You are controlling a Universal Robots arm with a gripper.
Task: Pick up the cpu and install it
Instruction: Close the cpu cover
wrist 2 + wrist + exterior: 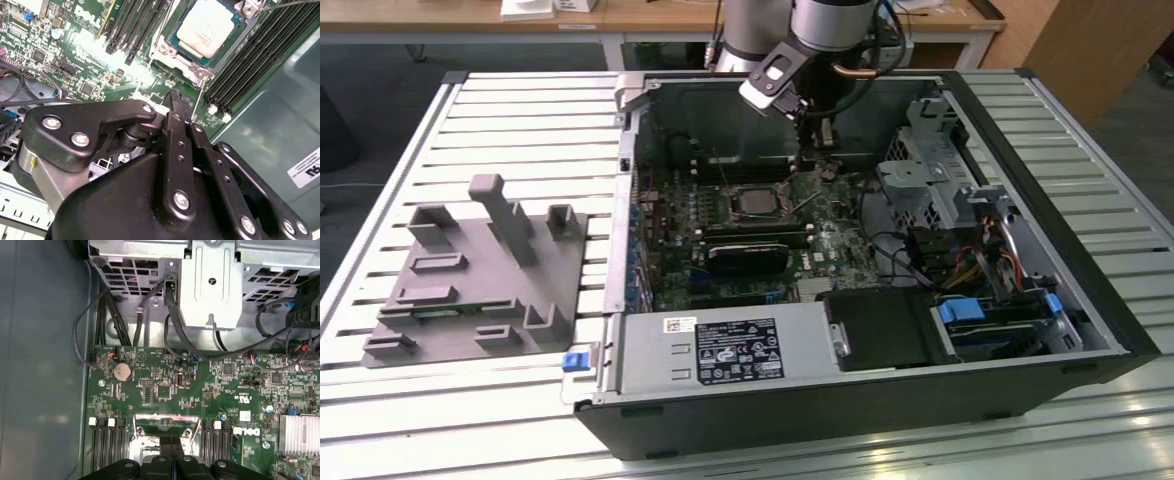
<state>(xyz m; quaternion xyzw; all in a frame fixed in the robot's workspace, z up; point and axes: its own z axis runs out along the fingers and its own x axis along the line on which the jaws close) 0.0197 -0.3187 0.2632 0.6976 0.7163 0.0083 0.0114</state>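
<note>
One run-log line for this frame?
gripper: shut, empty | cpu: in socket, not held | gripper position: over motherboard, beside socket

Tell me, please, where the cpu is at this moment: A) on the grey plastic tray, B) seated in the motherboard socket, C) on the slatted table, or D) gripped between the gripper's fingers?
B: in the second wrist view the cpu lies flat within the socket on the motherboard, and the gripper is shut and apart from it, holding nothing.
</note>
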